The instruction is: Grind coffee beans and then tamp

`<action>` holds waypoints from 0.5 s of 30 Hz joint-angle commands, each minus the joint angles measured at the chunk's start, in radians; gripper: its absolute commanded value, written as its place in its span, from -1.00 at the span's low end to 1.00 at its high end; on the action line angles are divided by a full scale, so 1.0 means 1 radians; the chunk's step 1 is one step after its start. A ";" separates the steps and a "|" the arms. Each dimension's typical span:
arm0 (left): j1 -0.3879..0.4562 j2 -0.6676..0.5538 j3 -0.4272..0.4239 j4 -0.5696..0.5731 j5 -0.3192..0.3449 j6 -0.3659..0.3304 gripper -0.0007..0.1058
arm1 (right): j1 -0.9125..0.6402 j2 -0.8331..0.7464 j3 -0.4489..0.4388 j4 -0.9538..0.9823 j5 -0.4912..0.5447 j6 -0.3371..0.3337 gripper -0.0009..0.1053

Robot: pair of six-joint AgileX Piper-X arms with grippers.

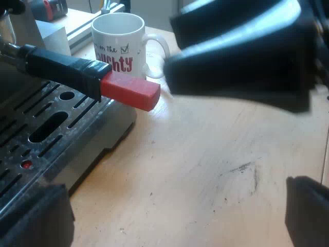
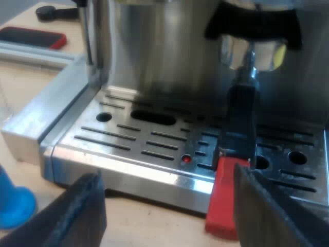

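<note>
The espresso machine (image 2: pixel 154 67) is the largest thing here. Its steel front rises behind a slotted drip tray (image 2: pixel 133 139). The machine stands on a pale wooden table (image 1: pixel 205 170).

The left gripper (image 1: pixel 175 195) hangs over the bare table just beside the tray's edge. Its two black fingers are spread wide and there is nothing between them. A big black blurred shape (image 1: pixel 241 56) is near the holder's red end, above the table. It is the right gripper.

The right gripper (image 2: pixel 169 180) faces the machine's front at the height of the tray. Its fingers are also spread apart and they pinch nothing. The red end (image 2: pixel 223 200) lies inside the gap, close to one finger (image 2: pixel 262 200), but I cannot tell if they touch.

The metal holder (image 2: pixel 241 118) sits in the machine's front, with its steel basket under a black collar. Its dark handle reaches out over the tray and the red end passes the tray's edge.

A white mug (image 1: pixel 115 46) with red letters stands upright on the table, behind the red end. A blue tamper (image 2: pixel 13 203) stands on the table near the tray's corner. A flat dark device in a red case (image 2: pixel 33 36) lies further back.
</note>
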 commanded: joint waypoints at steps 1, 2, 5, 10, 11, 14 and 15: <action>-0.007 -0.001 -0.004 -0.016 0.008 -0.010 0.61 | -0.038 -0.004 -0.034 0.095 -0.036 0.014 0.08; -0.007 -0.001 -0.004 -0.016 0.008 -0.010 0.61 | -0.062 -0.004 -0.052 0.118 -0.061 0.026 0.08; -0.007 -0.001 -0.004 -0.016 0.008 -0.010 0.61 | -0.125 -0.004 -0.087 0.193 -0.145 0.051 0.08; -0.007 -0.001 -0.004 -0.016 0.008 -0.010 0.61 | -0.219 0.007 -0.118 0.306 -0.301 0.108 0.08; -0.007 -0.001 -0.004 -0.016 0.008 -0.010 0.61 | -0.240 0.009 -0.118 0.307 -0.346 0.108 0.08; -0.007 -0.001 -0.004 -0.016 0.008 -0.010 0.61 | -0.272 0.026 -0.118 0.298 -0.406 0.108 0.08; -0.007 -0.001 -0.004 -0.016 0.008 -0.010 0.61 | -0.281 0.036 -0.118 0.295 -0.411 0.108 0.08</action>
